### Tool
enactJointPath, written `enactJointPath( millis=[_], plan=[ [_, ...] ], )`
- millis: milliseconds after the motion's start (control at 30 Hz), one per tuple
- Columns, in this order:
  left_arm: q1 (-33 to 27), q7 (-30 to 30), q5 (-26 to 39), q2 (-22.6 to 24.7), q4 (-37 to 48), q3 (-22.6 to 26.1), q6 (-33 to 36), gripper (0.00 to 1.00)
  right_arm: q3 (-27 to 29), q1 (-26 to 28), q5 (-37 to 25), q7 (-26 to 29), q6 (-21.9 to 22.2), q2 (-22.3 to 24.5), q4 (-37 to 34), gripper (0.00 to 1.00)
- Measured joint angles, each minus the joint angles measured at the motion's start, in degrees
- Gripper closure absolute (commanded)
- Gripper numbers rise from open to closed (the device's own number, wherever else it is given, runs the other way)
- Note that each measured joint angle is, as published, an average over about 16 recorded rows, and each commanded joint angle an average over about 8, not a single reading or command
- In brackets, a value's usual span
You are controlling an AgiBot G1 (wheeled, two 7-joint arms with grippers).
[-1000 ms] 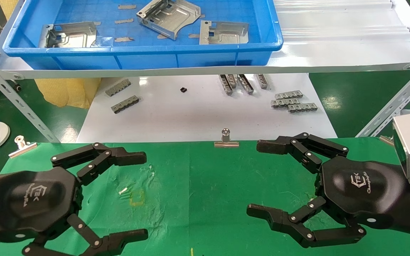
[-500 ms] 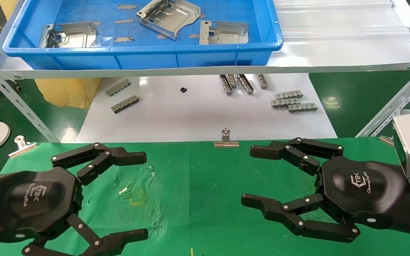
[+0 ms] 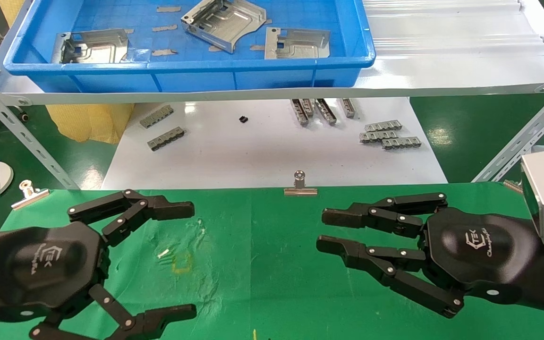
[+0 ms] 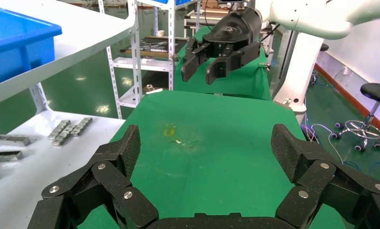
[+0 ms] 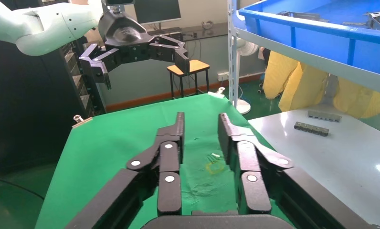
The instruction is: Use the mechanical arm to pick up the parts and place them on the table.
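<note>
Three silver stamped parts point(image 3: 93, 46) point(image 3: 225, 21) point(image 3: 296, 43) lie in a blue bin on the shelf, away from both grippers. My left gripper point(image 3: 191, 259) point(image 4: 207, 145) hovers wide open over the left of the green cloth table point(image 3: 262, 264), beside the small yellow square mark point(image 3: 181, 262). My right gripper point(image 3: 324, 230) point(image 5: 201, 121) hangs over the right side of the cloth. Its fingers are drawn close and parallel, with a narrow gap and nothing between them. Each wrist view shows the other gripper farther off.
The blue bin point(image 3: 187, 71) stands on a white metal shelf point(image 3: 442, 61). Below it a glossy white board point(image 3: 253, 151) carries several small toothed strips point(image 3: 387, 134). Binder clips point(image 3: 300, 186) point(image 3: 29, 192) hold the cloth's far edge.
The right gripper's fingers have swung together from wide open to a narrow gap. The left gripper and the parts have not moved.
</note>
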Motion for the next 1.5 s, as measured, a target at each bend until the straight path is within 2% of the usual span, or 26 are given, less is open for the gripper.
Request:
enactJointPath(
  millis=[567,800,933,1067,1367,1400,1500],
  plan=[
    [-0.2,-0.1,0.1,0.0,0.0,0.0,-0.1,0.00,0.0,0.0,0.0,0.0,0.0,0.0,0.0,1.00],
    [-4.2,-0.9,2.5,1.2,1.7,0.5,-2.2,0.00,0.0,0.0,0.0,0.0,0.0,0.0,0.0,1.00],
    [-9.8,-1.7,6.1,3.5,5.3,1.8,-4.2,0.00,0.0,0.0,0.0,0.0,0.0,0.0,0.0,1.00],
    [-18.3,-2.3,11.6,7.5,12.1,3.9,-7.0,0.00,0.0,0.0,0.0,0.0,0.0,0.0,0.0,1.00],
    [-39.9,-1.0,26.7,21.8,37.5,10.4,-18.8,0.00,0.0,0.0,0.0,0.0,0.0,0.0,0.0,0.99],
    [-41.9,-0.7,28.1,23.6,40.6,11.1,-20.6,0.00,0.0,0.0,0.0,0.0,0.0,0.0,0.0,0.95],
    [-47.1,0.0,32.1,28.6,49.3,12.9,-26.4,0.00,0.0,0.0,0.0,0.0,0.0,0.0,0.0,0.57]
  ],
)
